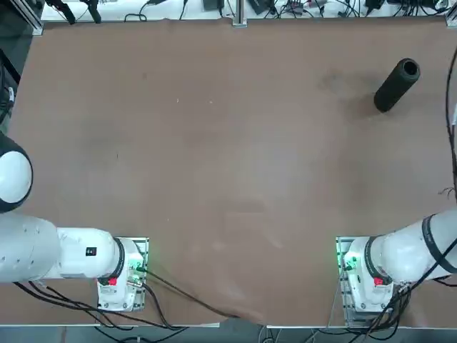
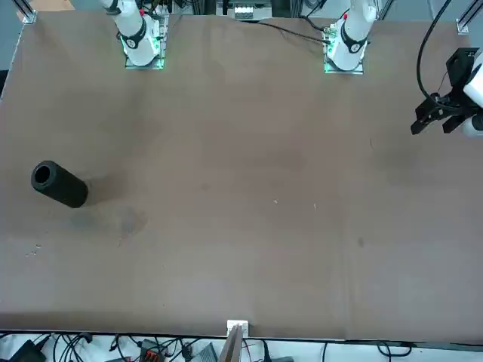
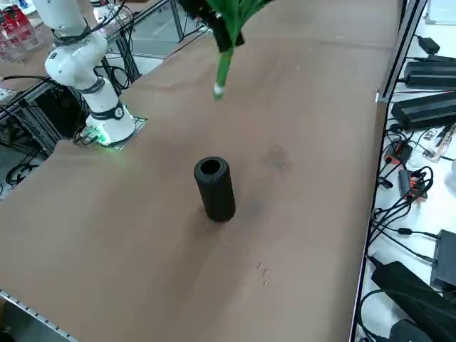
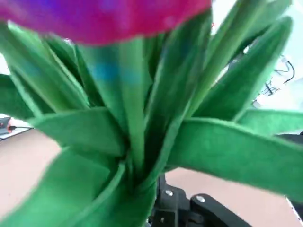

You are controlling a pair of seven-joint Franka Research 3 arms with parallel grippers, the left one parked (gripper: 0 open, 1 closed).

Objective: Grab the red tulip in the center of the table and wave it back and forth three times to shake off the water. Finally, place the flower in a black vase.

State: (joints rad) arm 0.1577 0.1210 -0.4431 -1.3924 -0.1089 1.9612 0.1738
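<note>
The right claw was shut on the red tulip, gripping it among its green parts, the hold itself partly hidden by foliage. From the wrist, broad green leaves fanned out around the grip and covered much of the claw, with some black metalwork and screw heads showing between them. A red-pink bloom lay across the near view, close above the leaves, and a straight green stalk ran down into the spot where they gathered.

Seen from the robot's right side, the lower stem hung below the claw, slightly slanted, its pale tip pointing down toward the bench and free in the air. The upper part of the flower was cut off by that view's edge.

The black vase stood upright on the bench, toward its far right part as the robot faced it, its round mouth facing up. The stem tip was apart from the vase, neither in nor touching its mouth. A few small flecks lay on the brown surface near the vase. The white right arm was mounted at the robot's edge of the bench, with dark cables running by its base.
</note>
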